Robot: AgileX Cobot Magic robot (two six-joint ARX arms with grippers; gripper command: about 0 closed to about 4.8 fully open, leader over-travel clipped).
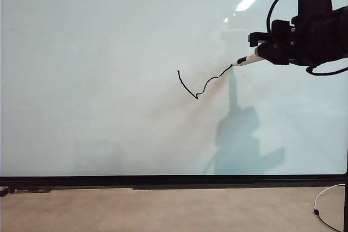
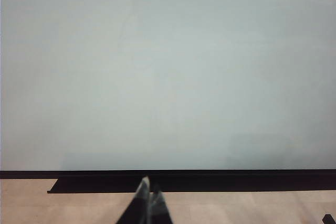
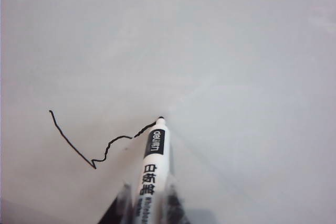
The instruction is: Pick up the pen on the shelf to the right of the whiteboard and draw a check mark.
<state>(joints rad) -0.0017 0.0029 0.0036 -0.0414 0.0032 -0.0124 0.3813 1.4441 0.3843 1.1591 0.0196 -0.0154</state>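
A: Pen (image 1: 249,60) first, from the exterior view: the right gripper (image 1: 266,51) is clamped on it at the upper right of the whiteboard (image 1: 98,52), tip at the top end of the check mark's (image 1: 198,86) long stroke.

B: And the left wrist view?

A: The left gripper (image 2: 147,199) hangs low before the board's lower frame, fingers pressed together, holding nothing.

B: Right wrist view?

A: It shows the pen (image 3: 151,171) pinched between the fingers, tip meeting the check mark (image 3: 100,148).

B: So the drawing looks nearly done.

A: I'd judge so. Next calls for drawing the long stroke further up and to the right.
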